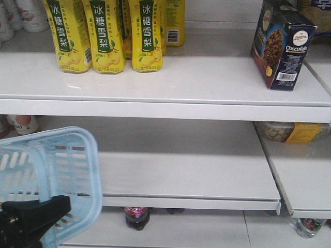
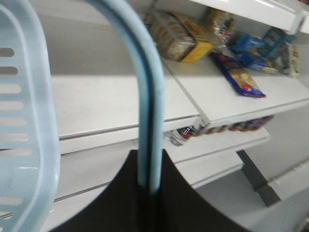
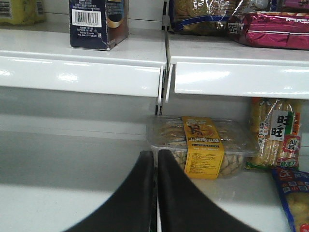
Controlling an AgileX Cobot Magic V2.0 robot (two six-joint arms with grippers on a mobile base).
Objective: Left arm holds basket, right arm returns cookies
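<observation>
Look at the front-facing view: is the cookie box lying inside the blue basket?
No. The cookie box stands upright on the top shelf at the right, far from the basket at lower left.

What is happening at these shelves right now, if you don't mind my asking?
The left claw is shut on the handle of the basket, held low in front of the shelves. The cookies already stand upright on the top shelf, right of the yellow cartons. The right claw is shut and empty, below that shelf.
</observation>
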